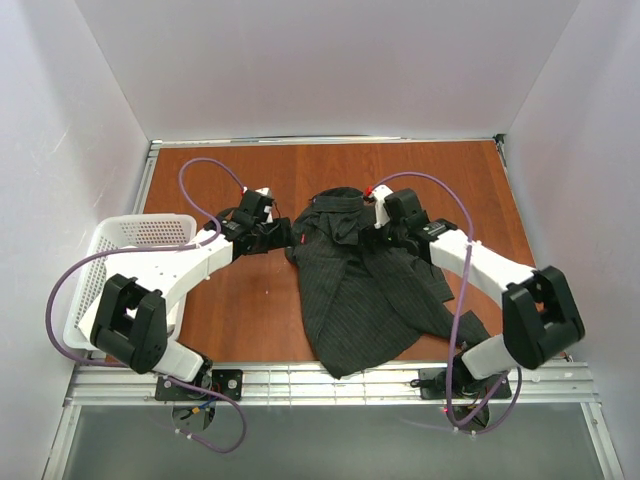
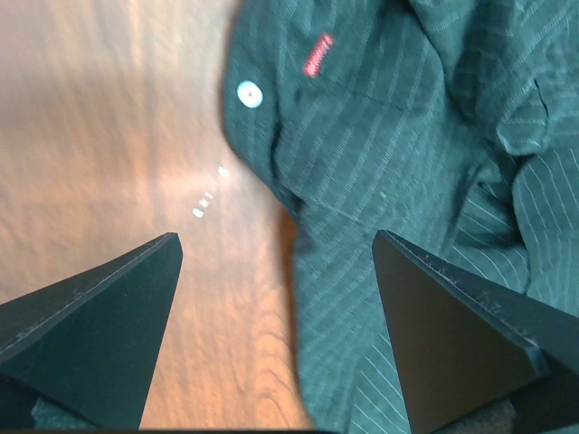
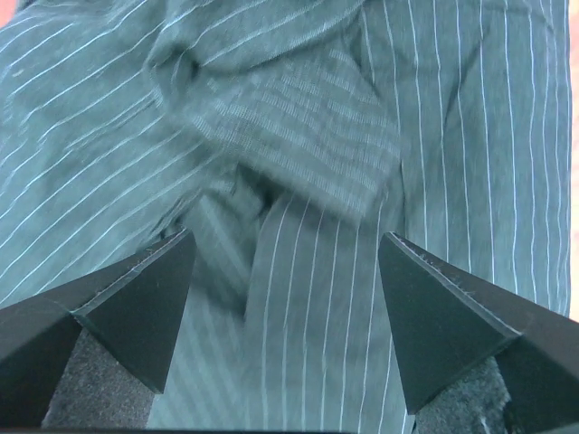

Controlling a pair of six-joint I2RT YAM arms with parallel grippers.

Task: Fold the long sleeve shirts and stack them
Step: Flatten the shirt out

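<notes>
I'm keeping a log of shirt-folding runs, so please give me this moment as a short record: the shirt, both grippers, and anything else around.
shirt: dark pinstriped shirt, unfolded and rumpled, mid-table
shirt details: white button and red tag showing
left gripper: open, straddling the shirt's edge and bare wood, holding nothing
right gripper: open, over the striped fabric, holding nothing
other: white basket at the table's left side
surface: brown wooden table

White walls enclose reddish wooden table; white basket at left.
</notes>
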